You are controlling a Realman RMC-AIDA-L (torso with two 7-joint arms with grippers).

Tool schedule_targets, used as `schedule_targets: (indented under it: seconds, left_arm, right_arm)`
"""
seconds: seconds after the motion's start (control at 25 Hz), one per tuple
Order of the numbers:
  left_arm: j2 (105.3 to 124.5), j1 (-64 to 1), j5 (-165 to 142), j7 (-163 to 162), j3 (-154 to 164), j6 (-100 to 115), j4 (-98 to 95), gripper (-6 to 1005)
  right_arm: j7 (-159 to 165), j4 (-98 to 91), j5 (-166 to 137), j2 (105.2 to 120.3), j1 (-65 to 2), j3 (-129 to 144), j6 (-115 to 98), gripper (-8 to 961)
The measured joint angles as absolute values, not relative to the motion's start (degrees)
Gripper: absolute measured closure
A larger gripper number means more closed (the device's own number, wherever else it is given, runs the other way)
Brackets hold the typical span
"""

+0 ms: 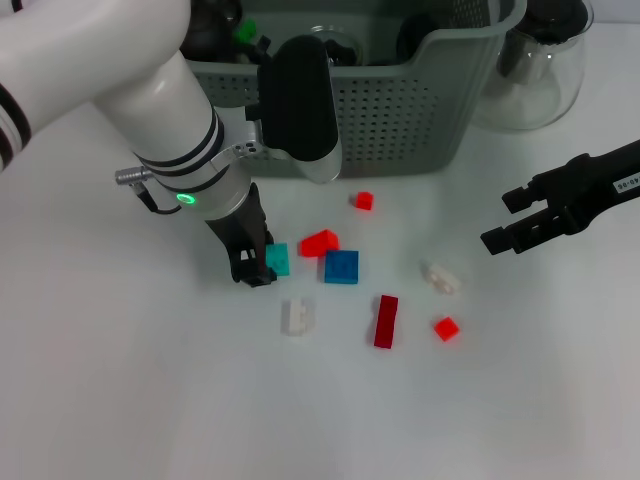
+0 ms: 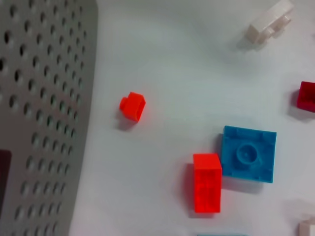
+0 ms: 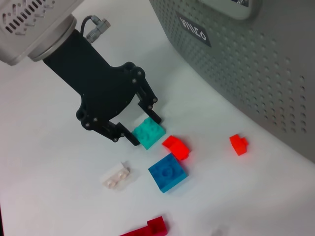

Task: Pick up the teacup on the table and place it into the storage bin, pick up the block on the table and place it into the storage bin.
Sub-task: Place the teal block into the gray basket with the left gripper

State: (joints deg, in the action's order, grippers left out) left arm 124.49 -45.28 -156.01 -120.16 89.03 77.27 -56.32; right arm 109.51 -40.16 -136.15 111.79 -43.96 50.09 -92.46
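Note:
A teal block (image 1: 278,259) (image 3: 150,133) rests on the white table. My left gripper (image 1: 262,262) (image 3: 145,130) is down at it, open, one black finger on each side of the block. The grey-green storage bin (image 1: 400,120) (image 3: 256,64) (image 2: 44,123) stands at the back. No teacup shows on the table; a clear round glass item (image 1: 335,48) sits inside the bin, partly hidden by my left arm. My right gripper (image 1: 508,220) hovers open at the right, holding nothing.
Loose blocks lie around: a red one (image 1: 318,242) (image 2: 206,183), blue (image 1: 341,267) (image 2: 247,153), small red (image 1: 363,200) (image 2: 132,106), white (image 1: 297,316), long dark red (image 1: 385,321), another small red (image 1: 446,328), white (image 1: 440,278). A glass teapot (image 1: 540,70) stands right of the bin.

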Motion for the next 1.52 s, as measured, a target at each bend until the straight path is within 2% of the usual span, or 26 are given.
schedule_targets:
  seconds: [0.16, 0.44, 0.64, 0.84, 0.96, 1.12, 1.24, 1.36, 1.52]
  left_arm:
    - [124.47, -44.8, -155.0, -121.1, 87.6, 80.3, -59.3, 595]
    - [124.34, -40.9, -141.7, -121.8, 71.7, 101.2, -77.0, 600]
    - [123.82, -44.0, -126.9, -124.1, 55.2, 110.6, -85.7, 600]
    - [121.08, -50.1, -128.1, -130.4, 52.5, 100.6, -84.0, 599]
    - [118.78, -54.5, -133.0, -133.9, 54.3, 90.9, -76.2, 599]
    - [117.09, -59.8, -137.7, -135.2, 54.7, 82.2, -63.3, 599]
    - [116.62, -62.2, -139.4, -135.3, 54.9, 76.1, -55.5, 600]
    - [116.94, -62.2, -139.5, -135.0, 55.6, 73.5, -53.6, 600]
    - [117.30, -61.5, -139.6, -135.2, 57.1, 71.7, -53.7, 510]
  right_arm:
    - [109.5, -40.2, -136.2, 111.80, -43.8, 50.1, -92.5, 40]
    - [109.6, -40.4, -136.1, 111.66, -43.8, 50.1, -93.3, 38]
    - [109.3, -40.4, -136.1, 111.74, -44.3, 50.1, -93.4, 38]
    - [109.3, -40.5, -136.1, 111.87, -44.5, 50.2, -93.6, 38]
    - [109.2, -40.5, -136.1, 111.92, -44.5, 50.3, -93.6, 38]
    - [109.2, -40.6, -136.1, 111.97, -44.5, 50.3, -93.7, 38]
    - [109.2, -40.7, -136.1, 111.97, -44.7, 50.4, -93.8, 38]
    - [109.2, -40.8, -136.1, 111.97, -44.8, 50.5, -93.9, 38]
    - [109.1, -40.8, -136.1, 111.93, -44.8, 50.5, -93.9, 38]
